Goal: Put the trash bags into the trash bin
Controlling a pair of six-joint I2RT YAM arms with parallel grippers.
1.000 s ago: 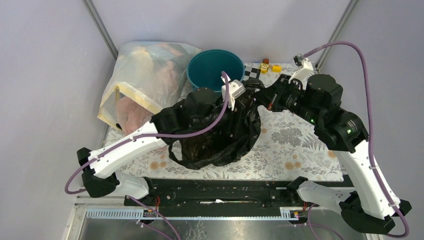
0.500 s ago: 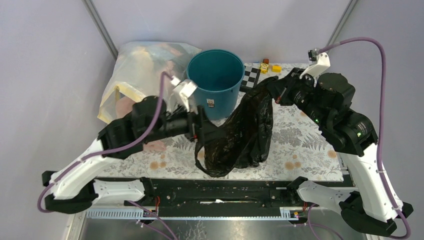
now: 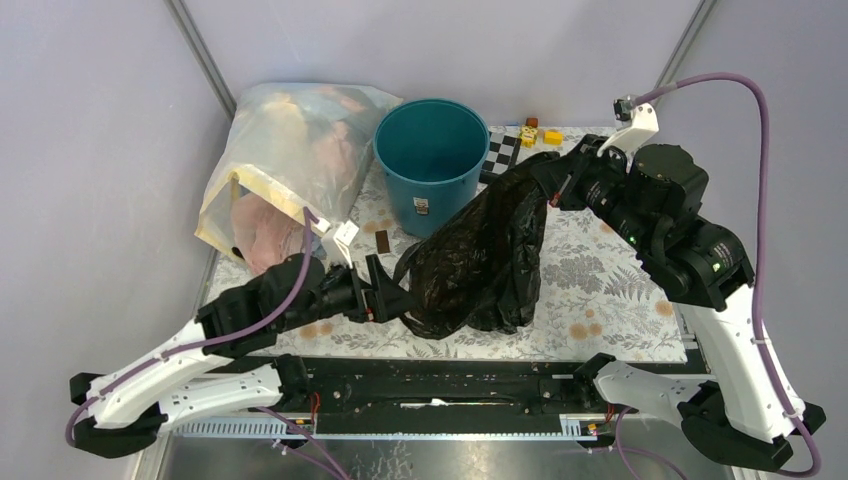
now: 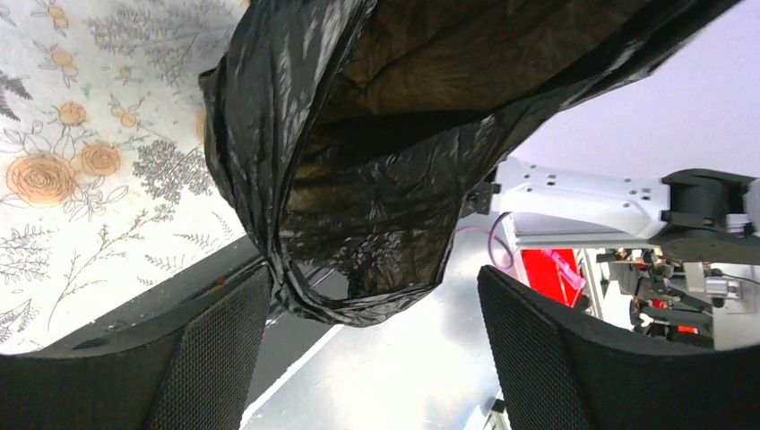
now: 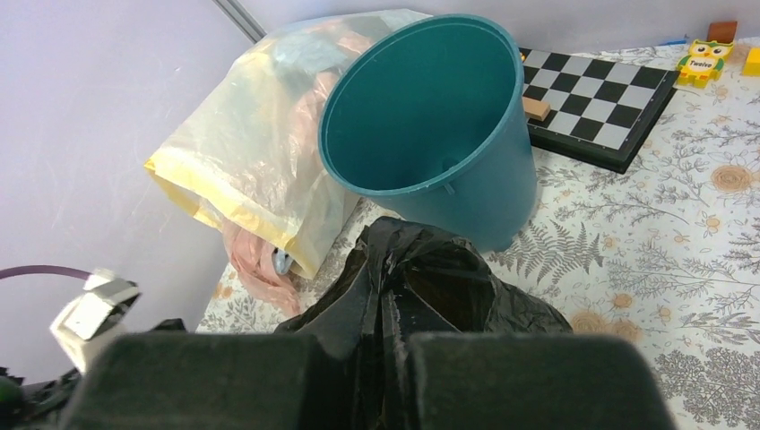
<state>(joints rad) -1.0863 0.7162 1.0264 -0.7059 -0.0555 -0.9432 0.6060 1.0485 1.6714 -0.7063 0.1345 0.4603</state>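
**Fig.** Bag slung between the two arms, L to R.

(a) Left gripper: in the air, by the near edge of the counter. Jaws spread wide. The bag's loose open rim hangs in the gap, apparently against one finger, not gripped.

(b) Trash bag: black, crinkly. Long axis runs diag. from near-left, where its bulk hangs above the counter just beside the left jaws, up to far-right.

(c) Trash bin: upright, nothing seen inside. It stands just beyond the bag's mid-length, on the left side. The bag is wholly outside it.

(d) Right gripper: above the counter, jaws pressed together on a bunched end of the bag.

Key relation: the bin lies just left of the held end, so the right arm is nearer the bin. The open rim sits straight ahead of the left jaws, prob. the next grab.
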